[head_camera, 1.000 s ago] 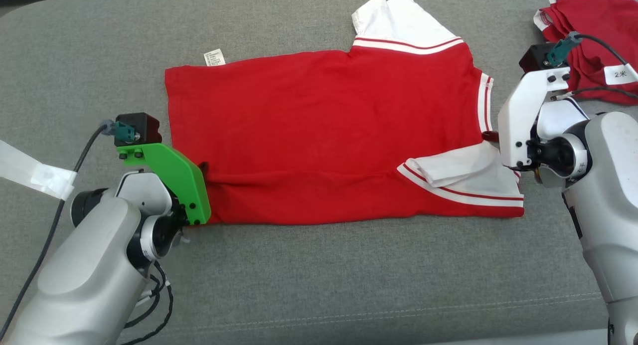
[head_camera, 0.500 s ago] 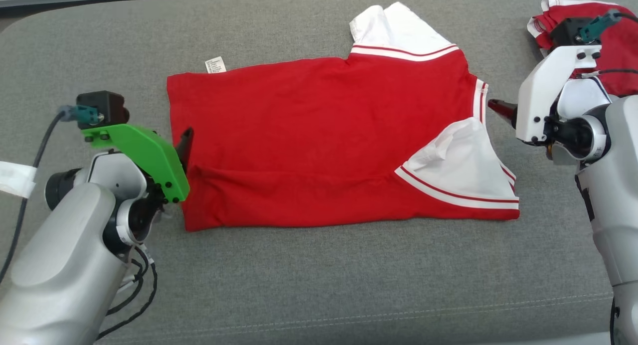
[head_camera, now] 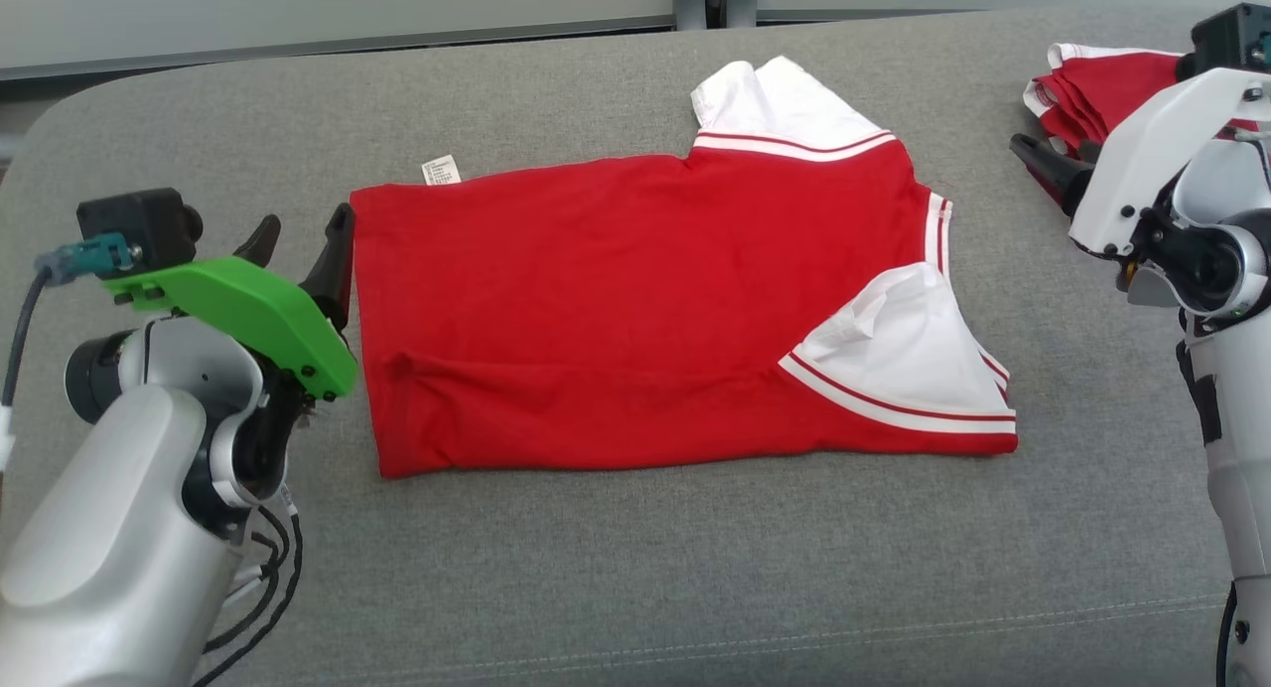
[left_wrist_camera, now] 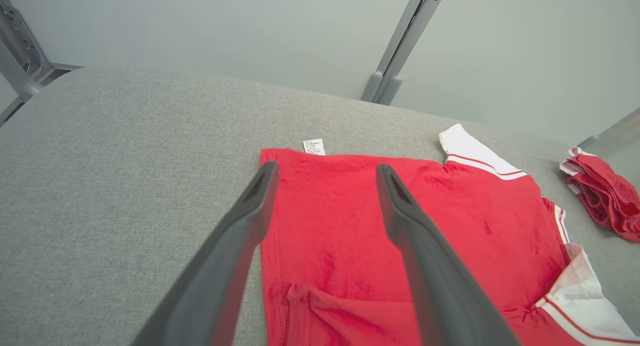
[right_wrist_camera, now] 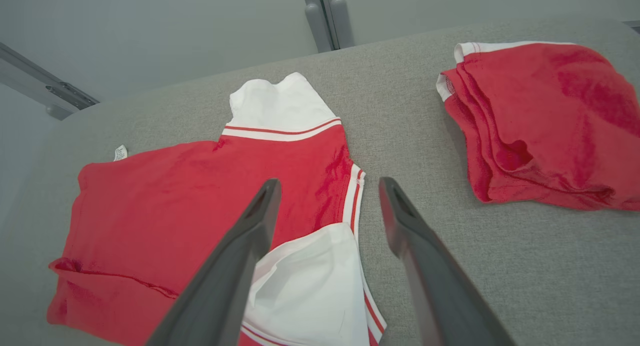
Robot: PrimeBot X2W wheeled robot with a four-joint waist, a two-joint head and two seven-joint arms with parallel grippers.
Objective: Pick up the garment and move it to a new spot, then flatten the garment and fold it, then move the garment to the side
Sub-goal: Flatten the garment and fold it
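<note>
Shirt: A red shirt [head_camera: 635,300] with white sleeves is lying sideways across the middle of the padded table [head_camera: 635,588], hem pointing to the left edge and neck end to the right edge, well clear of every corner.
Fold: The long side nearest the front edge is lying doubled over onto the body. The near sleeve [head_camera: 904,349] is resting on top of the red cloth, seemingly tucked in so the shirt makes a narrower strip.
Loose side: The far sleeve [head_camera: 784,96] is sticking out toward the back edge, and a small white tag [head_camera: 440,169] is peeking out at the far hem corner. That side is looking unfolded.
Left gripper: The left gripper [head_camera: 306,222] is hanging just beside the hem, fingers spread wide and carrying nothing. Whether a fingertip is brushing the cloth cannot be told.
Right gripper: The right gripper [right_wrist_camera: 330,183] is hovering off the neck end, toward the right edge, fingers likewise splayed wide and empty, apart from the shirt.
Why so placed: Each arm is flanking one end of the shirt, having just let go of the near side and risen.
Stack: A second red garment [head_camera: 1102,91], already folded, is sitting near the back right corner, apparently marking where finished pieces are going.
Progress: The folding is looking partly done; the move to the side is not yet made.
Risk: The thin cloth is likely going to bunch if only one end is lifted.
</note>
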